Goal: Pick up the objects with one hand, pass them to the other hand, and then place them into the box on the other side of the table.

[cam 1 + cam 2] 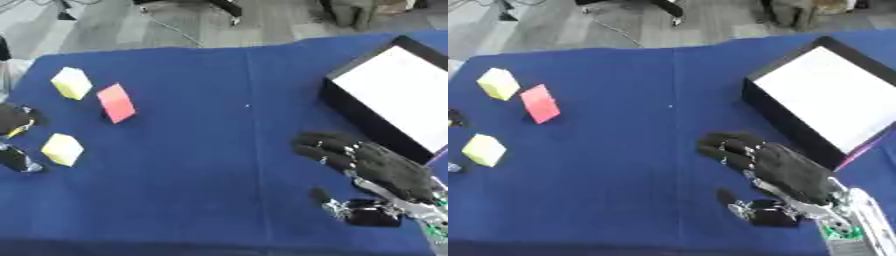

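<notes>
Nothing is picked up yet: the right hand (776, 167) rests open and empty, so the left hand (13, 120), fingers unclear, must grab a block (62, 149) at nine o'clock.

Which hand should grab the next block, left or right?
Left. The left hand sits at the table's left edge beside the yellow blocks and red block. The right hand rests open by the box, suited to receiving.
</notes>
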Controlling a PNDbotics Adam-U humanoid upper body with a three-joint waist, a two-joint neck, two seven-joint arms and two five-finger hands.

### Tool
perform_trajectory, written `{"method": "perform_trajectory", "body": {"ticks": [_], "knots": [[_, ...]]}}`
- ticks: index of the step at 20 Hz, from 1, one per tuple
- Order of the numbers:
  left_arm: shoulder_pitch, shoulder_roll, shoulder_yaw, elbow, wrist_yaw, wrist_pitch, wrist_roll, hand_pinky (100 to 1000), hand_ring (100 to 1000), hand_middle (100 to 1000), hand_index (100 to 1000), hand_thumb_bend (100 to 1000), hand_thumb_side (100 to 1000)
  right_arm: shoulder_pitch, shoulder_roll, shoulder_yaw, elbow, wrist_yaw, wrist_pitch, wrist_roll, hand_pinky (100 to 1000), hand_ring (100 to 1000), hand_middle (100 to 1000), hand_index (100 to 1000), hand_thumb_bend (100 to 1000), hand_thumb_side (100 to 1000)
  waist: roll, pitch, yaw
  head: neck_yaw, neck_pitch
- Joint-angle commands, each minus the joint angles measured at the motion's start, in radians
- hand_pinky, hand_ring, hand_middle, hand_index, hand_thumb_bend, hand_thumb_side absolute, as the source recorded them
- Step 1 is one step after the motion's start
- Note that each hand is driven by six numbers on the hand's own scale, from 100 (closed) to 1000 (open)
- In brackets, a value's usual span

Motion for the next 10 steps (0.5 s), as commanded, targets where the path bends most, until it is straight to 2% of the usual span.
{"method": "perform_trajectory", "body": {"ticks": [1,10], "knots": [[-0.024,0.018,0.003,0.005,-0.02,-0.004,0.02,777,734,694,806,617,457,-0.012,0.0,0.001,-0.01,-0.008,-0.002,0.004,922,978,934,1000,100,100,-0.003,-0.006,-0.001,0.007,-0.003],[-0.035,-0.008,-0.008,0.028,-0.033,-0.016,0.027,774,716,674,775,572,438,-0.015,0.001,-0.001,-0.014,-0.01,0.0,0.005,922,978,934,1000,100,100,-0.009,0.0,-0.009,0.013,-0.003]]}}
